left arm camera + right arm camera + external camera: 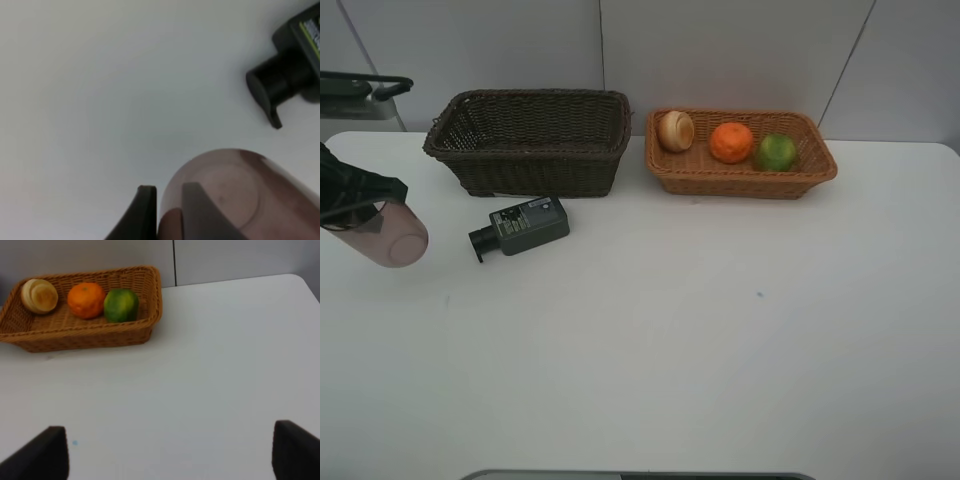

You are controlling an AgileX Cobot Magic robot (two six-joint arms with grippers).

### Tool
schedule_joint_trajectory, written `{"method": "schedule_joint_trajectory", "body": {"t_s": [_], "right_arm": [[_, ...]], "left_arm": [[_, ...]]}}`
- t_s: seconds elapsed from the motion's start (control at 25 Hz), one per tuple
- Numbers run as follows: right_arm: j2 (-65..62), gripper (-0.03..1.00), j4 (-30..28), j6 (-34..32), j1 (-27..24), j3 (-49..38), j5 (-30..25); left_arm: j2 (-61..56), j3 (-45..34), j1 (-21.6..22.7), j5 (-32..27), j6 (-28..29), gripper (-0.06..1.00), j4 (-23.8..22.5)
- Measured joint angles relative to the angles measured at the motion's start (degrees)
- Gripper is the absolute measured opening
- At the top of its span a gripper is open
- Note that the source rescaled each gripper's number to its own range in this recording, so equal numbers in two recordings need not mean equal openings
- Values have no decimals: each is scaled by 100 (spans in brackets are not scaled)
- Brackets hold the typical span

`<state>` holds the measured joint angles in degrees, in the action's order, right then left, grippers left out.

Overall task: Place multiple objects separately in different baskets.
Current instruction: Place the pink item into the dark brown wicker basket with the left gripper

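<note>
My left gripper (356, 214) is shut on the rim of the translucent mauve cup (392, 236) at the table's far left. In the left wrist view one finger (144, 215) is outside the cup (240, 195) and one is inside. The dark green-black bottle (523, 226) lies on its side in front of the dark brown basket (530, 140); its cap shows in the left wrist view (280, 80). The orange-tan basket (740, 178) holds a tan round fruit (675, 130), an orange (731, 142) and a green fruit (776, 152). My right gripper (170, 452) is open and empty.
The right wrist view shows the orange-tan basket (80, 335) with its three fruits across bare white table (210, 380). A grey wall stands right behind both baskets. My left gripper (360, 88) sits at the far left edge.
</note>
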<state>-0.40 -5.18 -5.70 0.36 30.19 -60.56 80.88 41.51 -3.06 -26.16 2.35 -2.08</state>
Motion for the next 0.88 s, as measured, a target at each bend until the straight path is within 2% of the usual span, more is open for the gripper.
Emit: {"method": "schedule_joint_trajectory", "body": {"t_s": [0.24, 0.44, 0.68, 0.88], "right_arm": [[0, 76, 0, 0, 0, 0, 0], [0, 76, 0, 0, 0, 0, 0], [0, 76, 0, 0, 0, 0, 0], [0, 76, 0, 0, 0, 0, 0]], "left_arm": [[355, 1487, -139, -639, 56, 1, -11], [1235, 2880, -432, -1060, 56, 1, -51], [2330, 4265, -997, -1231, 56, 1, -506], [3122, 5114, -1221, -1184, 51, 1, -705]]}}
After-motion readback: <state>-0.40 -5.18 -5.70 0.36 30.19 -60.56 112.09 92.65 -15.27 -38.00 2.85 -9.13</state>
